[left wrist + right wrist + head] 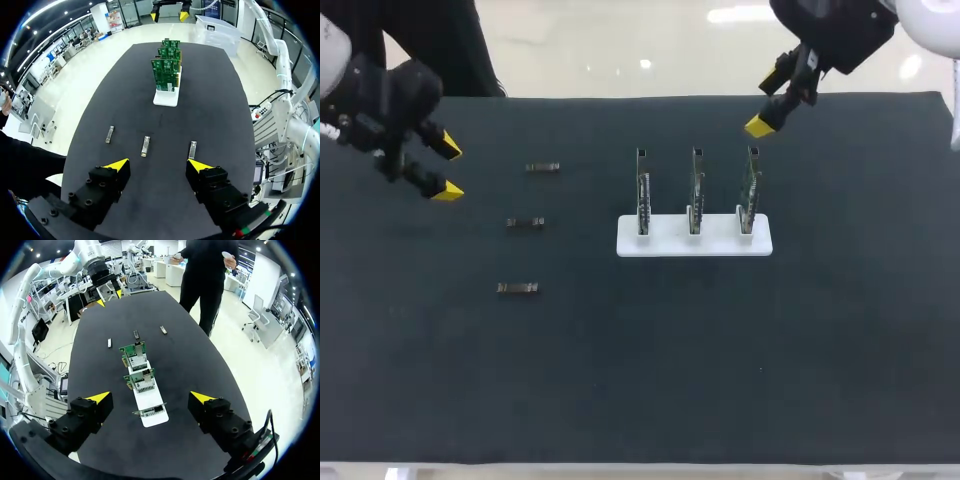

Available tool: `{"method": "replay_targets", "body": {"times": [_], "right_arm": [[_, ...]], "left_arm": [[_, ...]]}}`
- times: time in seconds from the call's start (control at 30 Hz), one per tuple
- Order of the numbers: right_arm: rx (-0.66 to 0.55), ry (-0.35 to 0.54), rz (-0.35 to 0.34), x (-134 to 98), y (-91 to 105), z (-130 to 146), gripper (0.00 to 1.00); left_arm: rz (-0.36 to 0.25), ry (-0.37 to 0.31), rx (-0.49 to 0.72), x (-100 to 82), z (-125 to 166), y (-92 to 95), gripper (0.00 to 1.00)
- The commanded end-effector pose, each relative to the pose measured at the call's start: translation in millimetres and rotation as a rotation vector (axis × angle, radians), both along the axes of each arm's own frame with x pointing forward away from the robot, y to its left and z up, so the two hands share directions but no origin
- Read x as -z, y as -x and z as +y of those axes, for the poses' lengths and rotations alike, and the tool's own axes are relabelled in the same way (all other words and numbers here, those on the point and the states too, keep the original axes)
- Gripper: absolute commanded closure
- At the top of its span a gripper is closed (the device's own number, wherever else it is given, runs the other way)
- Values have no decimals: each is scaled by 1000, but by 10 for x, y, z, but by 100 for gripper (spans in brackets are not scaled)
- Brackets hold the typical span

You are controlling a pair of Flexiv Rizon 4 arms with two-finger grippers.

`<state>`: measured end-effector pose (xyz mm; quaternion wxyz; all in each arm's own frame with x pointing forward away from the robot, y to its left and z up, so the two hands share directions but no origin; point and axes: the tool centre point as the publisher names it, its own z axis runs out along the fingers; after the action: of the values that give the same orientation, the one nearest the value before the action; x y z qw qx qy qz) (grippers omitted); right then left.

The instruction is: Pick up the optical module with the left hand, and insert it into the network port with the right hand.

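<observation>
Three slim, silvery optical modules (525, 223) lie flat; left tool (448, 170) and right tool (150, 397) gape empty.

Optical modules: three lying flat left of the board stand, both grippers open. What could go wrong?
1. The optical modules are small and lie flat; the left gripper may nudge one instead of gripping it.
2. The three boards stand close together in the white stand; the right gripper could knock a neighbour while inserting.
</observation>
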<state>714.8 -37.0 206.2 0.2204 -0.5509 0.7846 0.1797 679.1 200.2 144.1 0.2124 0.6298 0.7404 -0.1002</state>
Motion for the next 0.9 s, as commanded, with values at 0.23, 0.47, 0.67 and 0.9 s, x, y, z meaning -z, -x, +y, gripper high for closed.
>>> {"method": "replay_targets", "body": {"times": [0.23,0.47,0.67,0.9], "right_arm": [[3,2,-2,-1,8,5,0],[3,2,-2,-1,8,5,0],[3,2,-2,-1,8,5,0],[3,2,-2,-1,8,5,0]], "left_arm": [[9,-148,146,212,7,27,0],[63,-280,214,407,27,139,0],[98,-344,229,532,-9,242,0],[92,-349,227,613,-54,292,0]]}}
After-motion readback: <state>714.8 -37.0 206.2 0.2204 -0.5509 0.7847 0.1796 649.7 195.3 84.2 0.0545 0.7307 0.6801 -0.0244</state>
